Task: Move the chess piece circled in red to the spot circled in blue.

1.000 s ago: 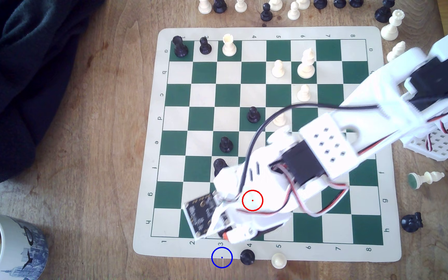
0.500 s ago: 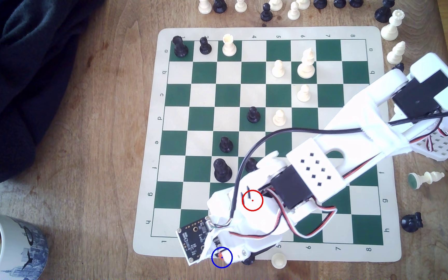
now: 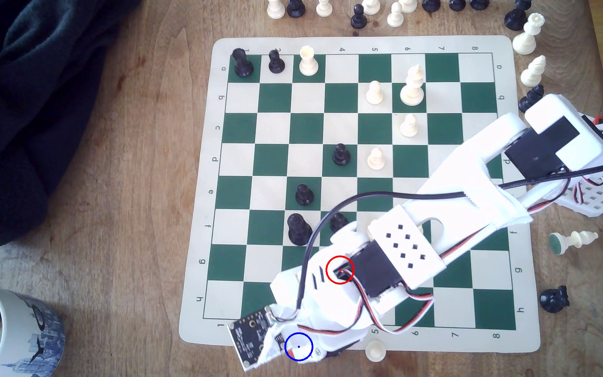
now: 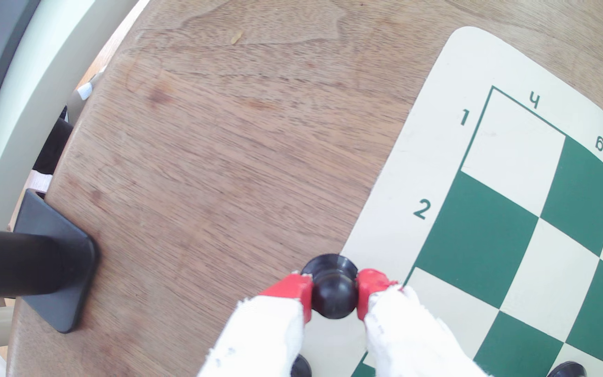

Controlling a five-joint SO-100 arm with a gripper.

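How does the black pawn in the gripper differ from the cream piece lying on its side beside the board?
The black pawn is dark and clamped between the gripper's red fingertips at the mat's edge. The cream piece is pale, lies tipped on the table, its green base showing, with nothing holding it. Both are off the squares.

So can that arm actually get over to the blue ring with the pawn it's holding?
Probably yes. In the exterior view the gripper is already over the blue ring at the mat's edge. The wrist view shows the black pawn clamped between its red fingertips, with bare table nearby.
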